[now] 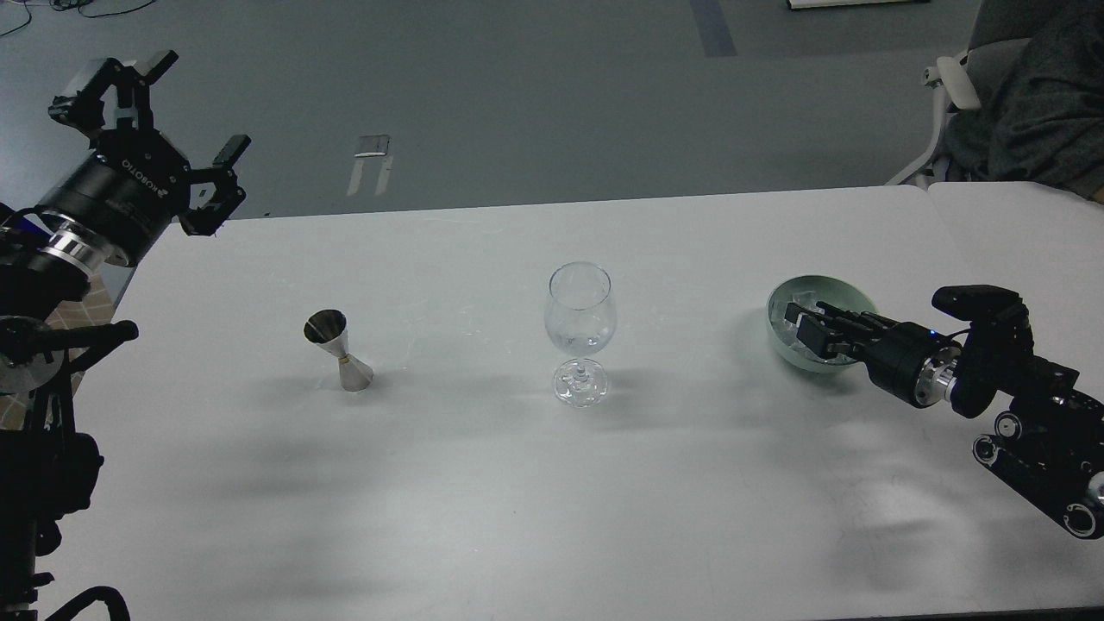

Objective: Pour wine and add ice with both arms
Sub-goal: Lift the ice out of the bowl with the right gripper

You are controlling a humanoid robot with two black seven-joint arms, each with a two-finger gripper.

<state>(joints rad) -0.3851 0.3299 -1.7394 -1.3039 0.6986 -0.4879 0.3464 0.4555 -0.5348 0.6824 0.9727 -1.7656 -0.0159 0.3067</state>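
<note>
The ice (785, 323) is a heap of small clear cubes in a pale green bowl (824, 282) at the right of the white table. My right gripper (806, 328) reaches into the bowl from the right, its fingertips down among the cubes; the fingers are dark and I cannot tell their gap. A clear stemmed glass (580, 315) stands upright at the table's middle and looks empty. A steel jigger (338, 349) stands to its left. My left gripper (197, 105) is open and empty, raised beyond the table's far left corner.
The white table (552, 500) has a second table top (1018, 216) butted against it at the far right. An office chair with dark cloth (1026, 95) stands behind the right corner. Grey floor lies beyond the far edge.
</note>
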